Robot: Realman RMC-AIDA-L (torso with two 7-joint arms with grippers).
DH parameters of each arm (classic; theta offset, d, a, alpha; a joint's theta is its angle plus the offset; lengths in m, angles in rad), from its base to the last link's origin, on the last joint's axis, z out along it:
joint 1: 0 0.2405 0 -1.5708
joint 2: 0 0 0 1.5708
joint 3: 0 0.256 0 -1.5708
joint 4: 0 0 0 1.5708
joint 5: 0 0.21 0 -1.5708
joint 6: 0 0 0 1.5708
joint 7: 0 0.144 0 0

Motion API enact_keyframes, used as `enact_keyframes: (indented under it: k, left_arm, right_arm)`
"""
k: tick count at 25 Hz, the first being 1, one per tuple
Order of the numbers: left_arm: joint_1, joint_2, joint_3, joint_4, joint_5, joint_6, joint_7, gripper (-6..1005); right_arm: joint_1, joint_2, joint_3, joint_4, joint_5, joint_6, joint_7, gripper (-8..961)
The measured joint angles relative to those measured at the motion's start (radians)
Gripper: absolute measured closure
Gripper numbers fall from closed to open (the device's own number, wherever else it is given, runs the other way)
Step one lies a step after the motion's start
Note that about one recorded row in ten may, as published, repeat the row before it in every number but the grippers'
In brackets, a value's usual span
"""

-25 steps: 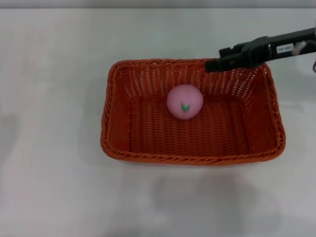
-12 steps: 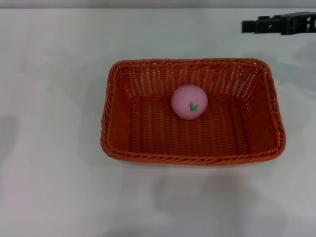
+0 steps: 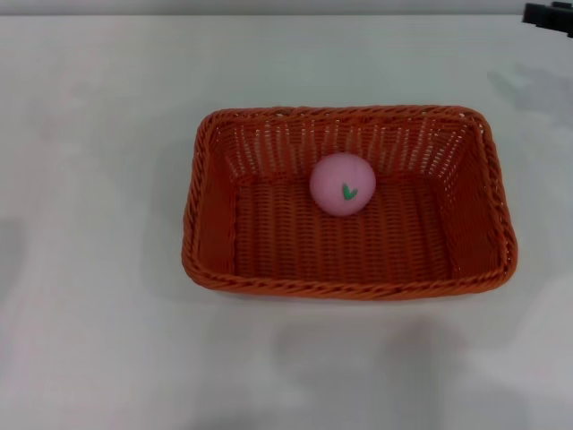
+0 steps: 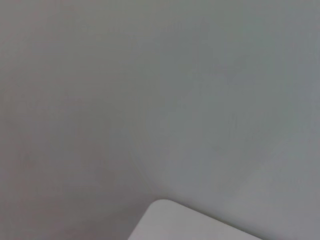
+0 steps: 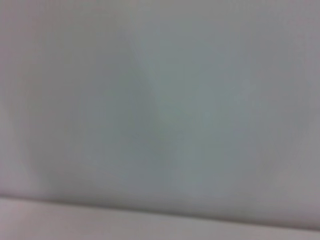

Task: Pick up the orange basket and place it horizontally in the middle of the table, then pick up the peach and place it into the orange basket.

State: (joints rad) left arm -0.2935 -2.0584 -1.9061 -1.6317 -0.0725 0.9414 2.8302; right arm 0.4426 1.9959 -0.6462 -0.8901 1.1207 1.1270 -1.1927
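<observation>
Right gripper (image 3: 548, 14) is all I can find of my arms: a small dark piece at the far right corner of the head view, cut off by the picture's edge. So little of it shows that I cannot tell whether its fingers are spread or closed. It holds nothing that I can see, and it hangs over the far right part of the table (image 3: 98, 340), well apart from everything I am working with.

From my head camera the orange basket (image 3: 213, 208) sits about mid-table, its long sides running left to right, open side up, resting flat on the white surface. Its far right corner is the part nearest the gripper, yet a clear stretch of bare tabletop lies between them.

Inside the basket I see the peach (image 3: 342, 184), lying on the woven floor toward the far wall and a little right of the basket's middle, its green leaf mark turned toward my camera. It touches no gripper and lies nearer to me and to the left of the dark piece in the corner.

My left gripper does not show in any view. Both wrist cameras give me only plain pale surface, with no task object in them.
</observation>
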Motion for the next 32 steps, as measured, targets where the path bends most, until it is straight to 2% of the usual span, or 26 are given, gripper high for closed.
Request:
enact_keyframes:
  k: [2,3,6,10,14,16,18,19,20,21,22,25,30,32]
  left_arm:
    - [0.009,-0.004,0.004,0.008,0.003,-0.031,0.000,362]
    - [0.019,-0.007,0.009,0.018,0.006,-0.061,0.000,362]
    - [0.051,-0.014,0.035,0.060,0.010,-0.170,-0.001,361]
    - [0.069,-0.015,0.066,0.148,0.011,-0.331,-0.001,362]
    - [0.072,-0.015,0.085,0.250,0.034,-0.481,-0.001,362]
    - [0.070,-0.016,0.104,0.335,0.050,-0.598,-0.001,362]
    - [0.068,-0.016,0.121,0.408,0.052,-0.708,-0.002,362]
    - [0.068,-0.016,0.127,0.441,0.052,-0.762,-0.002,362]
    - [0.066,-0.016,0.137,0.487,0.053,-0.831,-0.002,362]
    - [0.064,-0.015,0.144,0.522,0.053,-0.888,-0.002,362]
    - [0.062,-0.016,0.151,0.559,0.053,-0.940,-0.002,362]
    - [0.047,-0.015,0.167,0.685,0.054,-1.122,-0.003,361]
    - [-0.001,-0.016,0.169,0.896,0.047,-1.351,-0.004,361]
    - [-0.034,-0.017,0.169,1.014,0.046,-1.488,-0.004,361]
  right_arm:
    - [-0.014,0.012,-0.001,0.027,0.036,-0.132,-0.058,308]
    - [-0.014,0.012,-0.001,0.027,0.036,-0.132,-0.058,338]
    - [-0.019,0.011,0.001,0.092,0.106,-0.245,-0.137,428]
    - [-0.029,0.010,0.003,0.162,0.227,-0.367,-0.269,456]
    - [-0.029,0.011,0.002,0.190,0.282,-0.422,-0.337,456]
    - [-0.028,0.012,0.000,0.221,0.342,-0.463,-0.403,456]
    - [-0.027,0.013,0.004,0.263,0.425,-0.493,-0.495,456]
    - [-0.026,0.013,0.006,0.313,0.531,-0.506,-0.610,456]
    - [-0.026,0.013,0.006,0.313,0.531,-0.506,-0.610,456]
    - [-0.023,0.013,0.006,0.377,0.671,-0.499,-0.775,456]
    - [-0.023,0.013,0.006,0.377,0.671,-0.499,-0.775,456]
    - [-0.019,0.013,0.007,0.487,0.910,-0.422,-1.051,456]
    - [-0.015,0.014,0.008,0.599,1.106,-0.319,-1.318,456]
    - [-0.014,0.015,0.008,0.633,1.153,-0.283,-1.384,456]
